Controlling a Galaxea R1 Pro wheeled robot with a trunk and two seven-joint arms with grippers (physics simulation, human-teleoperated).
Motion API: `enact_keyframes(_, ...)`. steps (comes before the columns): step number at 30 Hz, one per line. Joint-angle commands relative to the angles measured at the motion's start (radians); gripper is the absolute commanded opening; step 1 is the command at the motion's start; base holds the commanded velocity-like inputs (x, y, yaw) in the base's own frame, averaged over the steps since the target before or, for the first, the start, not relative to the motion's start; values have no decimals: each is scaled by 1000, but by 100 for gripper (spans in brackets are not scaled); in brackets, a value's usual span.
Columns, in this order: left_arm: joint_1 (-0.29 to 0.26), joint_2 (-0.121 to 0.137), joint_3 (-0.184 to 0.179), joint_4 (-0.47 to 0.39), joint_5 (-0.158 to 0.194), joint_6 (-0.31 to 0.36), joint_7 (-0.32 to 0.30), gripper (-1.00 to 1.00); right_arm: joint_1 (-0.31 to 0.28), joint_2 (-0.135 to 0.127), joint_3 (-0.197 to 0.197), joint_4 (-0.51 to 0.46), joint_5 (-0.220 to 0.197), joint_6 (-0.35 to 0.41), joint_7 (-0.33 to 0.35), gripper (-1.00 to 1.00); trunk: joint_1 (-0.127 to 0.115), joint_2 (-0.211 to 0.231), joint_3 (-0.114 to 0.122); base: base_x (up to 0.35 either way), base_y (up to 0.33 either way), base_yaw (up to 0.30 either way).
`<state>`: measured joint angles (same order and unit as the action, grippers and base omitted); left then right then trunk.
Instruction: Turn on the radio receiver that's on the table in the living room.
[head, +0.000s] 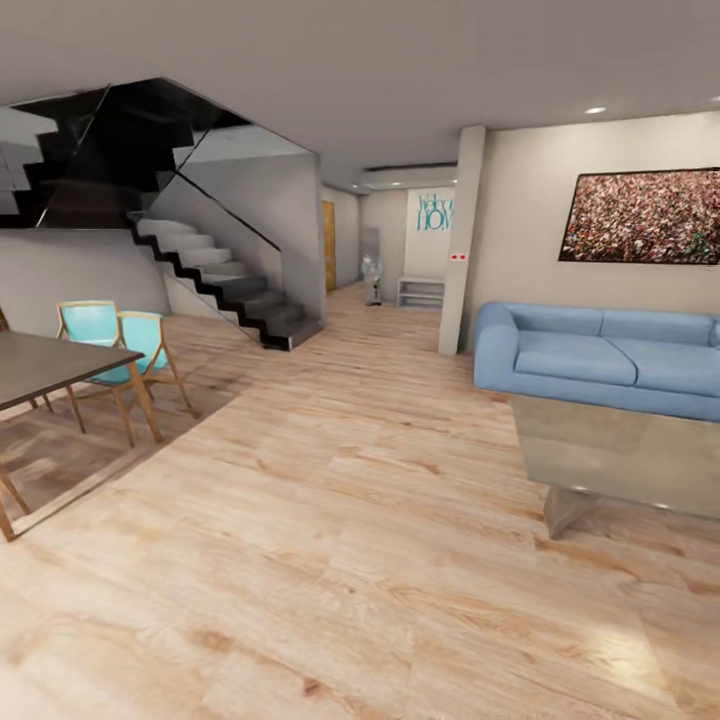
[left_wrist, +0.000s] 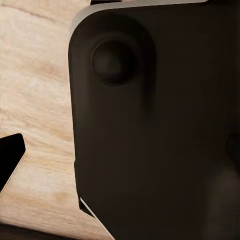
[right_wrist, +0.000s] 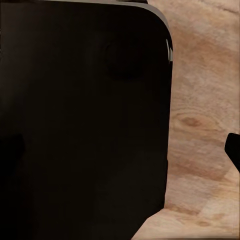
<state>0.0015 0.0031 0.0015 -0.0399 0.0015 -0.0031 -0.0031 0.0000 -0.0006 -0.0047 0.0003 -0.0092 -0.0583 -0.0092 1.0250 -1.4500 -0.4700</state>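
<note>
You are still on the approach: nothing of the task proper is done, and reaching the worktop, finding the radio and switching it on are all left. Nearest you, both wrist views look down past a dark rounded panel of the robot's own body (left_wrist: 150, 140) onto the light wood floor (head: 330, 560); a dark tip intrudes at the edge of each, but you cannot tell from that whether either set of jaws is wide or narrow. In the head view the floor runs bare and glossy ahead of you. To your right stands the low worktop (head: 620, 450) with its grey reflective top, cut off by the picture's edge; no radio shows on the part you can see, so judge that it sits further along. To your left is the dark dining table (head: 50, 365) with teal chairs (head: 120, 345). Behind the worktop is the blue sofa (head: 600, 355) against a cream wall, with the crowd picture (head: 640, 215) above it. Farther back are the black stairs (head: 225, 280) and a hallway (head: 385, 265).
</note>
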Motion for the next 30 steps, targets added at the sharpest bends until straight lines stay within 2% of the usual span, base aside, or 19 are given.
enact_keyframes(1,0,0,0,0,0,0,0,100,0,0,0,0,0,0,0,100,0,0,0,0,0,-289)
enact_keyframes(30,0,0,0,0,0,0,0,100,0,-1,0,0,2,0,0,100,0,0,0,0,0,-289)
